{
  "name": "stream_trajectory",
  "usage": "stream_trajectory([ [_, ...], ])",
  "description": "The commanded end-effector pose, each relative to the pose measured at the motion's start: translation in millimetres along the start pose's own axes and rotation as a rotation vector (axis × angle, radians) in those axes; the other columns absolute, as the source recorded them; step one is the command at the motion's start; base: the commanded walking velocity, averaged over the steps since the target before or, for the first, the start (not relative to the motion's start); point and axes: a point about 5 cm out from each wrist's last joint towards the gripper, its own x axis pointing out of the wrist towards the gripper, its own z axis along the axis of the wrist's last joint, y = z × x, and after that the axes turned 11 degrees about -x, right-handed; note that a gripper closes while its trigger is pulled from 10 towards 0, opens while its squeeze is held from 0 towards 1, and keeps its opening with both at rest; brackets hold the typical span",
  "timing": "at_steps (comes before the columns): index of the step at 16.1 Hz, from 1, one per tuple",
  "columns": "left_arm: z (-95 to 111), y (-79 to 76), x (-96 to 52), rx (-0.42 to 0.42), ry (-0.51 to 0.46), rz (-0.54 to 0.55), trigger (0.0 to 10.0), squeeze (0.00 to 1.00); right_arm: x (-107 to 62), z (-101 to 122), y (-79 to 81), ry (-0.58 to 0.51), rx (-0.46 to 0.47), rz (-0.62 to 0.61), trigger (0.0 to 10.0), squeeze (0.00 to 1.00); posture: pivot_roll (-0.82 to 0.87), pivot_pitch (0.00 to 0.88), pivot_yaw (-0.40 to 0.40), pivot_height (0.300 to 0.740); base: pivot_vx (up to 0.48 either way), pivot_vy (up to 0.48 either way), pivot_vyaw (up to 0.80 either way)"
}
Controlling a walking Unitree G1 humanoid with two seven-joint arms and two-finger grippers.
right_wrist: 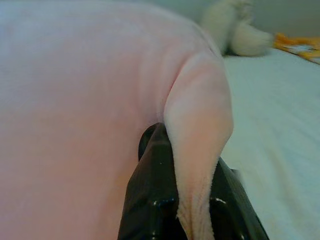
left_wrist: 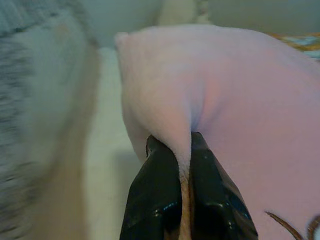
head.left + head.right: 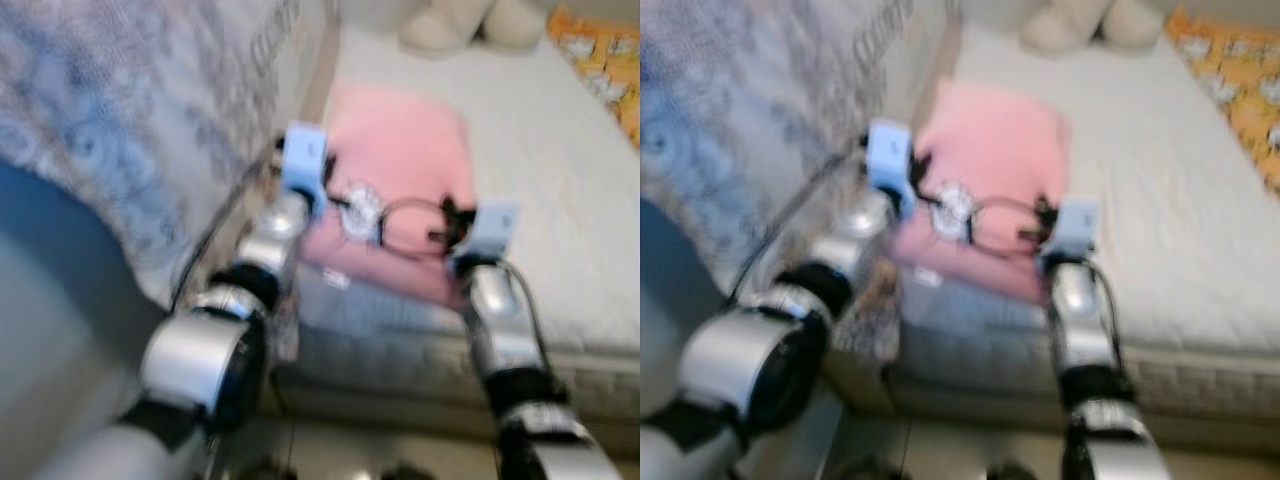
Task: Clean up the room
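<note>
Pillow (image 3: 400, 170), pink, is held up over the near left corner of the bed (image 3: 560, 200), beside a grey patterned blanket (image 3: 130, 110). Head views blurred. Left gripper (image 2: 185, 200) is closed on a pinch of the pillow's left near edge; fabric fold runs between the black fingers. Right gripper (image 1: 192, 200) likewise clamped on the right near edge. Plush toy (image 3: 470, 25) and an orange cloth (image 3: 605, 60) sit at the far end. Judgement: lift both arms together and level, keeping the fabric pinch deep so neither corner slips; clear the mattress edge before carrying.
</note>
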Motion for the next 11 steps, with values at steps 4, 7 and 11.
stream_trajectory([
  [4, 16, -9.3, 5.3, 0.019, -0.047, -0.001, 10.0, 0.00, 3.4, 2, -8.5, 0.005, 0.010, -0.032, 10.0, 0.00, 0.03, 0.000, 0.045, 0.732, 0.480, 0.000, 0.27],
  [7, 11, -10.7, 5.9, 0.012, -0.002, 0.011, 10.0, 0.00, 7.8, -9, -7.9, 0.090, -0.017, 0.002, 10.0, 0.00, 0.03, 0.000, 0.052, 0.740, 0.480, 0.000, 0.17],
  [11, -5, 6.4, 1.3, -0.093, 0.070, 0.113, 10.0, 0.00, 17.3, -14, -14.6, 0.194, -0.138, 0.048, 10.0, 0.00, 0.03, 0.013, 0.056, 0.740, 0.222, 0.000, 0.00],
])
